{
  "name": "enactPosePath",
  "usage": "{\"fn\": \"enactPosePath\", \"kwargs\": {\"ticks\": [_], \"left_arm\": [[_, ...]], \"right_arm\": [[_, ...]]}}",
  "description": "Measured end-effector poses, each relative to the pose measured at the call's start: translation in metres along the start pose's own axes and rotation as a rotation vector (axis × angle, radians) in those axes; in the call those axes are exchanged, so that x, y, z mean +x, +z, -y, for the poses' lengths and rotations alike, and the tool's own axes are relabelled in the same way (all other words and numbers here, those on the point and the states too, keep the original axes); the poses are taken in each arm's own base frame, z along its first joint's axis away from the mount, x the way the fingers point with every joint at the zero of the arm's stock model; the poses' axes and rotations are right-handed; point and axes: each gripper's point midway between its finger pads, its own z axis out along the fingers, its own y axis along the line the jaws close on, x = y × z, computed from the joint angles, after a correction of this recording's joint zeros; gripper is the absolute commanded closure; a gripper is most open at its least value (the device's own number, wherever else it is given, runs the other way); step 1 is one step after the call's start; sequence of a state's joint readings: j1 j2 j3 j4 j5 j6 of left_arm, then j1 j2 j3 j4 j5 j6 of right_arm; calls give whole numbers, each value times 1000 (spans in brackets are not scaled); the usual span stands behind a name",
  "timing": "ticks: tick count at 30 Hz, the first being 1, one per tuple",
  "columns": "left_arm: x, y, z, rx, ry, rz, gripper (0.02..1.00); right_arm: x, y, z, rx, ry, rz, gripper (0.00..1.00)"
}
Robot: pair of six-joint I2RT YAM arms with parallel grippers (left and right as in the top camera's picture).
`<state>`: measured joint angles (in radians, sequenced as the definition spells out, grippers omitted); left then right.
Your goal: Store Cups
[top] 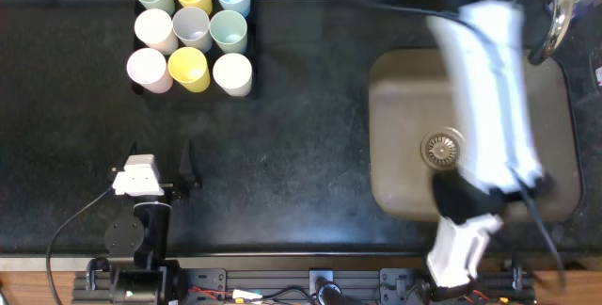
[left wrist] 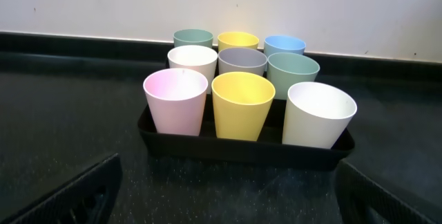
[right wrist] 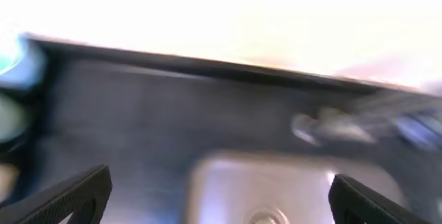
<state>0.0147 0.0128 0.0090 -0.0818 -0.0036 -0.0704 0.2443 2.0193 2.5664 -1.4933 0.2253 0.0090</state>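
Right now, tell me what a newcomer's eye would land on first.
First, nine pastel cups packed three by three in a black tray at the counter's far left. Next, the white right arm stretched over the steel sink on the right.

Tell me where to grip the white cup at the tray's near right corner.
Pinch the white cup at its rim from above, one finger inside, probably on its free outer side. It stands mouth up, and the yellow cup beside it and green cup behind crowd the rest.
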Motion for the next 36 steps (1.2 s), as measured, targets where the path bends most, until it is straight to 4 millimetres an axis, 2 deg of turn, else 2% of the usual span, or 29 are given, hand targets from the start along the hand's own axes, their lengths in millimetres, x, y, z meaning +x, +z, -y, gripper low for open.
{"fn": "enactPosePath", "kwargs": {"ticks": [1,3,5,7,9,12,15,17,18,21,23,25,27,32,34,36], "left_arm": [[0,0,0,0,0,0,18],[0,0,0,0,0,0,18],[0,0,0,0,0,0,18],[0,0,0,0,0,-1,18],[0,0,0,0,0,0,20],[0,0,0,0,0,0,18],[0,0,0,0,0,0,18],[0,0,0,0,0,0,18],[0,0,0,0,0,0,20],[0,0,0,0,0,0,18],[0,0,0,0,0,0,18],[0,0,0,0,0,0,20],[0,0,0,0,0,0,18],[0,0,0,0,0,0,20],[0,0,0,0,0,0,18],[0,0,0,0,0,0,18]], "right_arm": [[6,-16,23,34,49,4,3],[27,-45,52,83,126,4,5],[58,-72,63,101,177,12,3],[96,-85,64,96,216,16,5],[142,-91,70,104,268,45,3],[178,-91,74,105,307,143,3],[201,-99,75,83,328,354,5],[205,-110,76,72,324,502,3],[215,-113,76,68,321,528,3],[258,-110,75,75,302,532,3],[293,-97,72,80,283,463,5],[319,-88,70,84,271,416,5],[332,-87,70,86,268,410,5],[332,-91,70,82,275,457,3],[327,-86,70,79,279,481,3],[308,-84,71,76,295,568,3]]}}
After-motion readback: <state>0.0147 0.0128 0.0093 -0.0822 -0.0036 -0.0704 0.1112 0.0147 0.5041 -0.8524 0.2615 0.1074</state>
